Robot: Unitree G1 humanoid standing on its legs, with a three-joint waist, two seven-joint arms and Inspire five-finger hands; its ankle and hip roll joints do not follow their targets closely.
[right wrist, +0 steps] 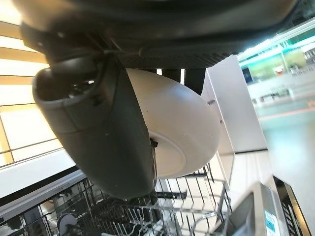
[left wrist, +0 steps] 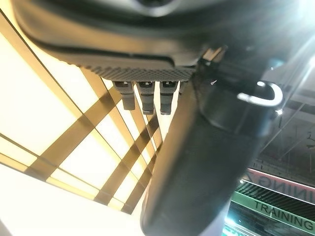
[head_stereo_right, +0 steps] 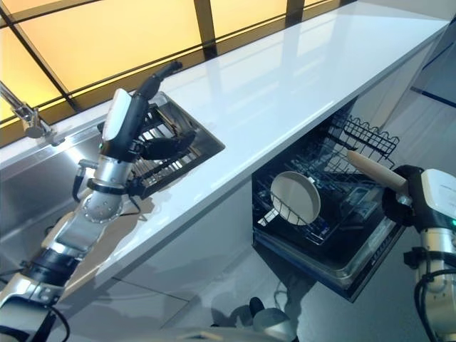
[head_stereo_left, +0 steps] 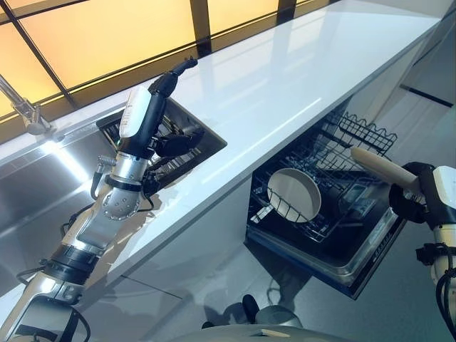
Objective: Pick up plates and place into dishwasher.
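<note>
My right hand (head_stereo_left: 412, 194) is shut on a white plate (right wrist: 182, 128), pinched between the thumb (right wrist: 98, 128) and the palm. From the head, that plate (head_stereo_left: 377, 168) shows edge-on, hanging over the right end of the open dishwasher's rack (head_stereo_left: 335, 178). A second round white plate (head_stereo_left: 293, 194) stands upright in the rack's tines. My left hand (head_stereo_left: 147, 120) is raised above the sink's dish rack (head_stereo_left: 187, 146), its fingers (left wrist: 143, 96) relaxed and holding nothing.
A long white counter (head_stereo_left: 285, 85) runs above the dishwasher. The steel sink (head_stereo_left: 43, 185) and its faucet (head_stereo_left: 25, 110) lie at the left. The dishwasher door (head_stereo_left: 356, 267) hangs open towards the floor. Windows line the back.
</note>
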